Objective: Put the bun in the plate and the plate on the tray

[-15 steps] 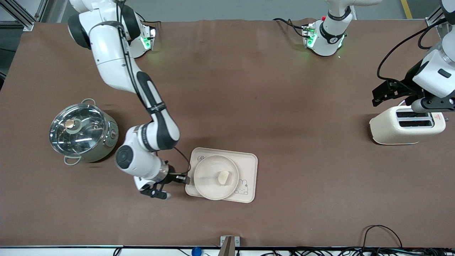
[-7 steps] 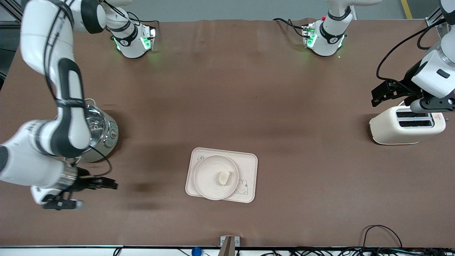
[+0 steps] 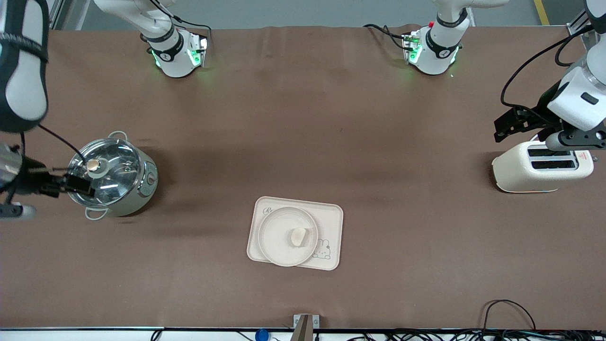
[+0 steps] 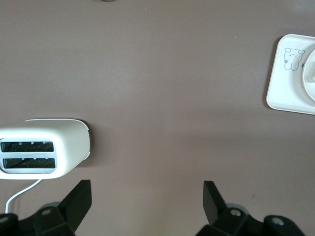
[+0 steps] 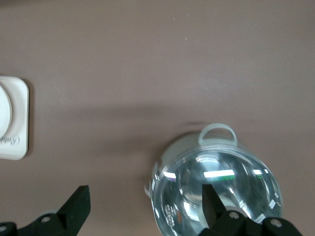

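While small pale cream bun point(image 3: 298, 236) sits in round cream plate point(image 3: 279, 222) on cream rectangular rabbit tray point(image 3: 331, 222), right gripper point(image 5: 142, 204) hangs wide open, empty, over steel glass-lidded pot point(image 3: 113, 177); left gripper point(image 4: 146, 196) open, empty, over white toaster point(image 3: 539, 170)

Brown table point(image 3: 303, 142) carries tray point(image 3: 331, 222), pot point(image 3: 113, 177), toaster point(image 3: 516, 173)

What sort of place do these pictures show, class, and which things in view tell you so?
Probably a robotics lab staged as a kitchen. Two robot arms are bolted along a brown-covered table, which carries kitchenware: a lidded pot, a toaster and a tray holding a plate with a bun. Cables trail along the table edge.
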`<control>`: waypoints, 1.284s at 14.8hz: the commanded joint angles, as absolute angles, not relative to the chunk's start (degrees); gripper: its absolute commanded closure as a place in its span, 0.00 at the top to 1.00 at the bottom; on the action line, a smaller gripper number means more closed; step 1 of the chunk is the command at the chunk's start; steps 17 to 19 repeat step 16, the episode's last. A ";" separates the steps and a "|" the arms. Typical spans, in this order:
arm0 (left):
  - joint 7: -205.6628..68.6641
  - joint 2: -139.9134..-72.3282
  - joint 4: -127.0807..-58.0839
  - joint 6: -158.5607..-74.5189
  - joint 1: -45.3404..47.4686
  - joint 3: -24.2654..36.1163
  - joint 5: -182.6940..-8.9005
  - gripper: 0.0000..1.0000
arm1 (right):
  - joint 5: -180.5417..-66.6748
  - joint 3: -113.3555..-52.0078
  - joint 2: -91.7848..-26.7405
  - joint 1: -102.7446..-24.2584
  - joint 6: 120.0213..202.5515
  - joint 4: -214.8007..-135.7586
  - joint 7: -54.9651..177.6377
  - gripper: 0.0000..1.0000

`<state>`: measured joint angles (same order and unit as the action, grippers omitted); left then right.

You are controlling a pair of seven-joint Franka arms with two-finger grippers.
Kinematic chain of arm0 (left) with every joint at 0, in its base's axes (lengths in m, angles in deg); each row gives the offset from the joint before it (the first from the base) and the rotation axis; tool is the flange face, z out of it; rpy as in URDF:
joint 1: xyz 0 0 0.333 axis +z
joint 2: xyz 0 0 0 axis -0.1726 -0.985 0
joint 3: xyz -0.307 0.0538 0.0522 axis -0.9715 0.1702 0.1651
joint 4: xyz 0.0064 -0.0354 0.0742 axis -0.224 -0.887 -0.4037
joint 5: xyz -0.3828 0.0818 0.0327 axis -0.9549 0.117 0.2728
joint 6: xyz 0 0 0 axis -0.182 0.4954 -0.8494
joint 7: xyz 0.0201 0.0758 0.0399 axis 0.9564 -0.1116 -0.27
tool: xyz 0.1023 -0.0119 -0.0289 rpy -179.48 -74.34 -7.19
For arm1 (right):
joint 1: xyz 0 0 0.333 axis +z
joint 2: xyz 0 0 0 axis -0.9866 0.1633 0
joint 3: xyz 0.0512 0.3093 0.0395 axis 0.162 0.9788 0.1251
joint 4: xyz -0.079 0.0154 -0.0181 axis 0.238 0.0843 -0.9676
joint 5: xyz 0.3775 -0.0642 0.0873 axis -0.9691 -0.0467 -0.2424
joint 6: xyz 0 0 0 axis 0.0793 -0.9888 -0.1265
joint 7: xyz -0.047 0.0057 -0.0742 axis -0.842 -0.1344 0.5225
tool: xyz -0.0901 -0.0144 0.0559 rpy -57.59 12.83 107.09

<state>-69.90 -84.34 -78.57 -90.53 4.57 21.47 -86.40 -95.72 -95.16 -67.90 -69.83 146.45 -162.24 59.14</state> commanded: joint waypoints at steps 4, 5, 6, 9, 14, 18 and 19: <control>-69.70 -84.81 -77.33 -89.73 5.02 21.44 -86.54 1.00 | -90.21 -84.04 -83.50 -77.41 141.47 -171.08 61.00 1.00; -69.70 -84.81 -77.42 -89.73 4.76 21.53 -86.63 1.00 | -88.71 -80.43 -85.61 -79.70 141.47 -172.05 62.14 1.00; -69.78 -84.89 -77.33 -89.82 4.67 21.53 -86.63 1.00 | -88.35 -78.74 -87.28 -81.20 141.81 -173.54 63.11 1.00; -69.78 -85.60 -77.33 -89.82 4.75 21.53 -86.45 1.00 | -88.26 -78.55 -92.38 -81.83 141.82 -177.76 63.03 1.00; -69.78 -85.77 -77.24 -89.82 5.19 21.53 -86.45 1.00 | -88.26 -78.46 -93.45 -81.83 141.38 -176.99 63.03 1.00; -69.78 -86.03 -77.24 -89.82 5.28 21.53 -86.45 1.00 | -88.34 -78.46 -93.01 -81.74 141.73 -176.45 63.20 1.00; -69.78 -86.03 -77.24 -89.82 5.28 21.53 -86.45 1.00 | -88.34 -78.46 -93.01 -81.74 141.73 -176.45 63.20 1.00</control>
